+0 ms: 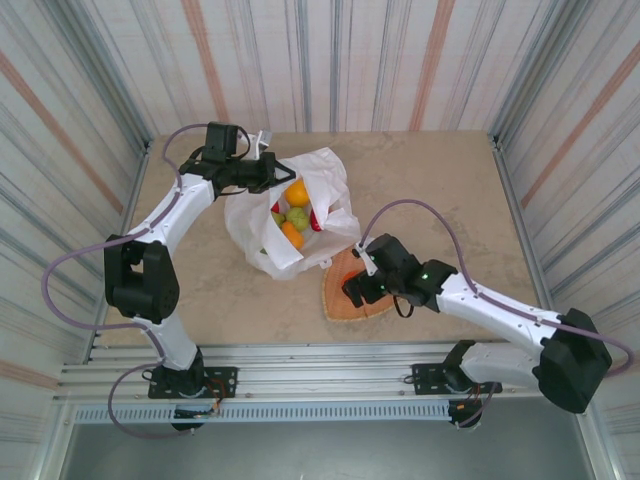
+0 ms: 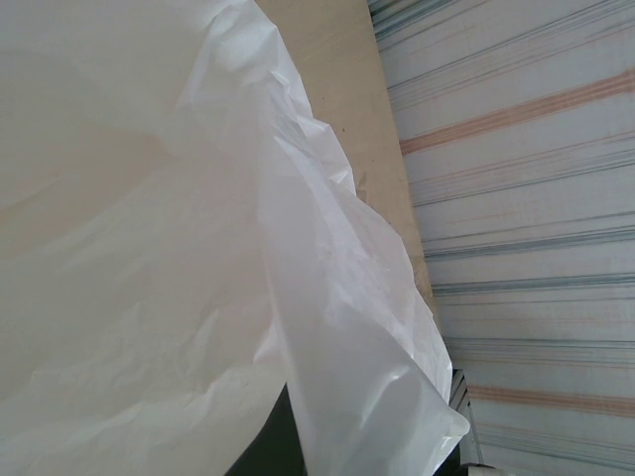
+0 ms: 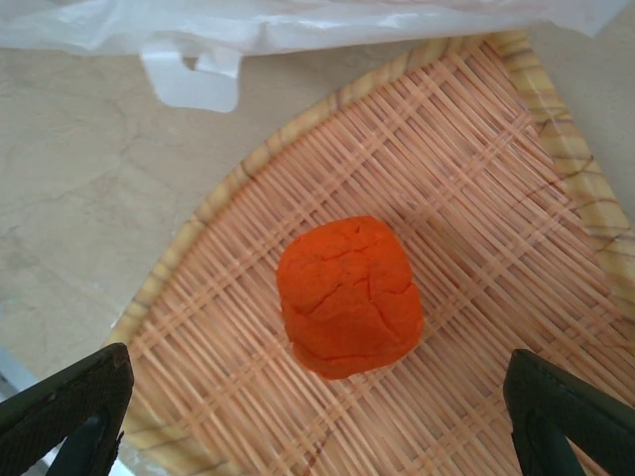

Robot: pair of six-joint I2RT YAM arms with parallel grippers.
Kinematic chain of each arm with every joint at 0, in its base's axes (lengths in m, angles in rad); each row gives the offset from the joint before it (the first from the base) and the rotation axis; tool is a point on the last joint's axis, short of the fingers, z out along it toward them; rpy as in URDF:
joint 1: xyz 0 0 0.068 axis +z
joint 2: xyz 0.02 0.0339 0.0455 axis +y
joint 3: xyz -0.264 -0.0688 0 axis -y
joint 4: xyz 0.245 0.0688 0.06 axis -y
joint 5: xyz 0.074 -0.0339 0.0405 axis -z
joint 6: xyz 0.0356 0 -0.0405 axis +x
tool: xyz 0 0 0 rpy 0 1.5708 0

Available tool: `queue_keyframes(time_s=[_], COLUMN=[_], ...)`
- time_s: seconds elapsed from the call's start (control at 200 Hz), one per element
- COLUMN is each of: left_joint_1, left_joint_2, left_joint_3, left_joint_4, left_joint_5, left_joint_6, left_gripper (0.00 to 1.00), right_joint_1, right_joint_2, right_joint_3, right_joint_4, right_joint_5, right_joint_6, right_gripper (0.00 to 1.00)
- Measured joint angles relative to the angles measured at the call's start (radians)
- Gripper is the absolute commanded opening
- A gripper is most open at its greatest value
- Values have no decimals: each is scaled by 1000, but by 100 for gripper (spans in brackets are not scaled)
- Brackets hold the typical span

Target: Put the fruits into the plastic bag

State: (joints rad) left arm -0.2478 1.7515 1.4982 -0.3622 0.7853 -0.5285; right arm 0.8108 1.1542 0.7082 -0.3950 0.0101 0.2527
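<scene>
Left end effector (image 1: 270, 172) pinches plastic bag (image 1: 250, 230) rim, mouth propped for loading; right end effector (image 1: 354, 291) open over orange fruit (image 3: 347, 296) beside bag

You see a white translucent plastic bag (image 1: 248, 228) with orange, green and red fruits (image 1: 297, 192) showing inside. Your tray (image 3: 476, 188) is tan criss-cross weave, its lone fruit (image 3: 347, 296) orange-red, the tabletop (image 1: 430, 180) mottled beige.
</scene>
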Motion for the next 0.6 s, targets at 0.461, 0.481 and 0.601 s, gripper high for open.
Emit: queue_keyframes(time_s=[0.461,0.481,0.601], left_joint_1=[0,0,0], left_joint_2=[0,0,0], left_joint_3=[-1,-1,-1], left_joint_4=[0,0,0], left_joint_5=[0,0,0], left_joint_6=[0,0,0], left_gripper=[0,0,0], right_joint_1=[0,0,3], right_joint_2=[199,209,263], right_joint_3=[0,0,0], right_joint_4=[86,88,101], right_joint_5=[24,26,42], right_joint_6=[100,107,124], right_gripper=[90,89,84])
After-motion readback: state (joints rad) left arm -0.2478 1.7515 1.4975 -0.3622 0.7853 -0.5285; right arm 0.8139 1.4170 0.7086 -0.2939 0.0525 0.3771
